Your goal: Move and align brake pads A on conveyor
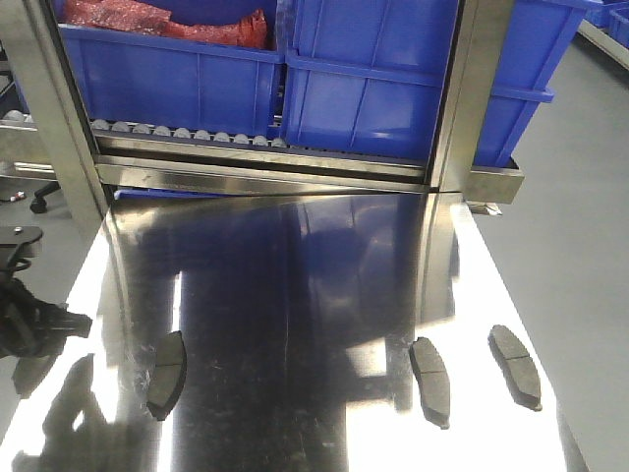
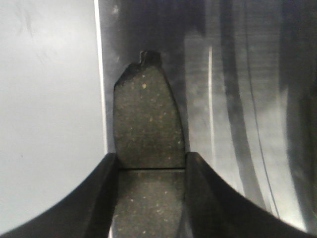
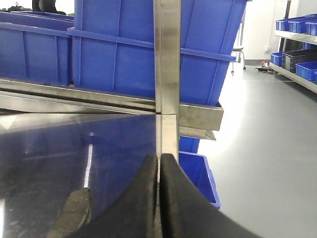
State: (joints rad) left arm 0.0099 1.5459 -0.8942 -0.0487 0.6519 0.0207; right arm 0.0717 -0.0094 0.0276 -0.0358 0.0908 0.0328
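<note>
Three grey brake pads lie on the shiny steel table: one at the front left, two at the front right. A further brake pad is held just above the table's left edge. My left gripper is shut on it, its black fingers pressing the pad's two sides at the groove. That gripper shows at the left edge of the front view. My right gripper is shut with nothing in it, and a brake pad lies just left of it. The conveyor is out of view.
A roller rack with blue bins stands along the table's far side, framed by steel posts. One bin holds red material. Grey floor lies beyond the table's right edge, with a blue bin below it.
</note>
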